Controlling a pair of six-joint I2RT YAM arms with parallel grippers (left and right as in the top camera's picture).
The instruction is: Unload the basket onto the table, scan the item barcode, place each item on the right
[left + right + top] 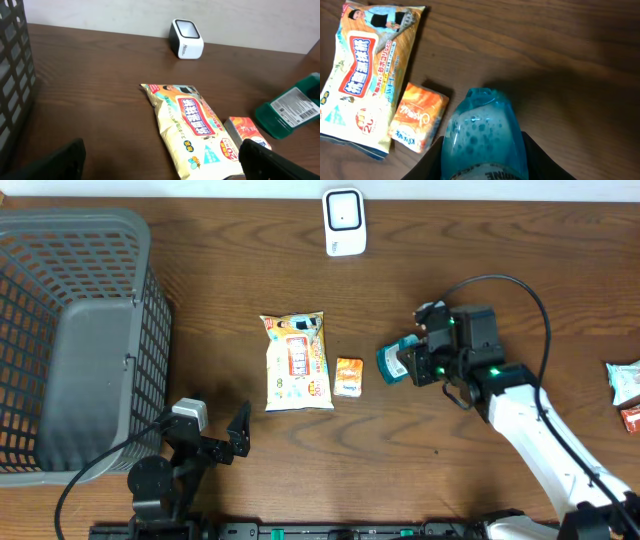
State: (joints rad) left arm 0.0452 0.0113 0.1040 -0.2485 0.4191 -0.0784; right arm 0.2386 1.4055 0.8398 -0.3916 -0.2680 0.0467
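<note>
I see the teal bottle [392, 362] tipped on its side, white barcode label turned leftward, well apart from the white scanner [344, 221] standing upright farther back, its window facing forward.

A shop-checkout setup, shown by barcode scanner [344, 222], shopping basket [70, 330] and packaged goods [296, 362].

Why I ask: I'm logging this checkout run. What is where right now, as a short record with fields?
held item: teal package
holder: right gripper, shut on it
label: barcode label shows on the package in the left wrist view
scanner: white scanner at the far table edge, apart from the package
other arm: left gripper, open, holding nothing
lying on table: yellow wipes pack, orange packet beside it
basket: grey basket at the left
</note>
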